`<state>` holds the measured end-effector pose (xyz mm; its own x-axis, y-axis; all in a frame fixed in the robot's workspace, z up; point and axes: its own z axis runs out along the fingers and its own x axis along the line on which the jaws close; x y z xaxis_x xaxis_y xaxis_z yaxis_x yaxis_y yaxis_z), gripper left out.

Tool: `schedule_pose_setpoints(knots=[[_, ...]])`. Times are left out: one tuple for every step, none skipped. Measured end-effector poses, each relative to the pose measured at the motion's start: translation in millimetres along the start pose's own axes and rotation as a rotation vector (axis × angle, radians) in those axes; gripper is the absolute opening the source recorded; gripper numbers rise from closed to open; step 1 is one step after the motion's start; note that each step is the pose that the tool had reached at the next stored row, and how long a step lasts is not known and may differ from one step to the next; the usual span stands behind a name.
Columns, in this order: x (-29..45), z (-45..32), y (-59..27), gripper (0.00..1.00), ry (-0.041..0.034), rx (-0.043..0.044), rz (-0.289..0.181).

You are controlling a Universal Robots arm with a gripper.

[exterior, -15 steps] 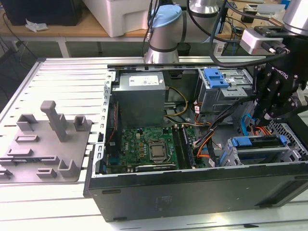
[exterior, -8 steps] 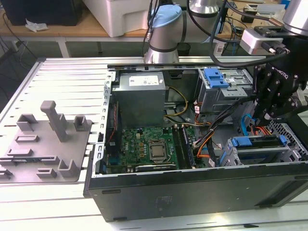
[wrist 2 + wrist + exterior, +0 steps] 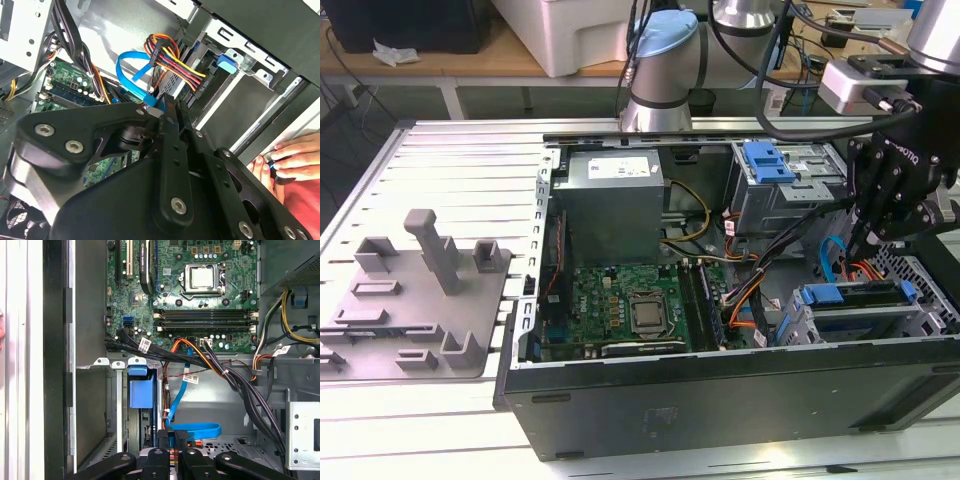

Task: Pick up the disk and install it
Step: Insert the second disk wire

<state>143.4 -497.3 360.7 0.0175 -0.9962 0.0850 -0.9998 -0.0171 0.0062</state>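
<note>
I see the end effector hanging over the open computer case, near the case's corner at the exterior view's right. The disk appears already seated in the drive cage directly beneath it, long axis along the case's front edge, though I am not certain it is fully home. In both wrist views the fingers stand together, gripping something thin. A person's hands hold a small black thing away from the case.

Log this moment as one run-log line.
tool: shut on something thin, over the case's drive bay | disk: seated in cage with blue bracket | blue cable: beside tool | hands: away from case
</note>
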Motion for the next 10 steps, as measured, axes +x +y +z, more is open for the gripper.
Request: schedule_pose_setpoints(knots=[[0.0, 0.0, 0.0, 0.16, 0.0000, 0.0000, 0.000], [0.0, 0.0, 0.0, 0.16, 0.0001, 0.0000, 0.000], [0.0, 0.0, 0.0, 0.16, 0.0001, 0.0000, 0.000], [0.0, 0.0, 0.0, 0.16, 0.0001, 0.0000, 0.000], [0.0, 0.0, 0.0, 0.16, 0.0001, 0.0000, 0.000], [-0.1, 0.1, -0.5, 0.16, 0.0022, -0.0028, 0.000], [0.0, 0.0, -1.7, 0.16, 0.0089, -0.0124, -0.001], [0.0, -0.2, -2.4, 0.16, 0.0129, -0.0179, -0.001], [0.0, -0.3, -3.0, 0.16, 0.0164, -0.0217, -0.002], [0.1, -0.3, -3.4, 0.16, 0.0186, -0.0233, -0.002]])
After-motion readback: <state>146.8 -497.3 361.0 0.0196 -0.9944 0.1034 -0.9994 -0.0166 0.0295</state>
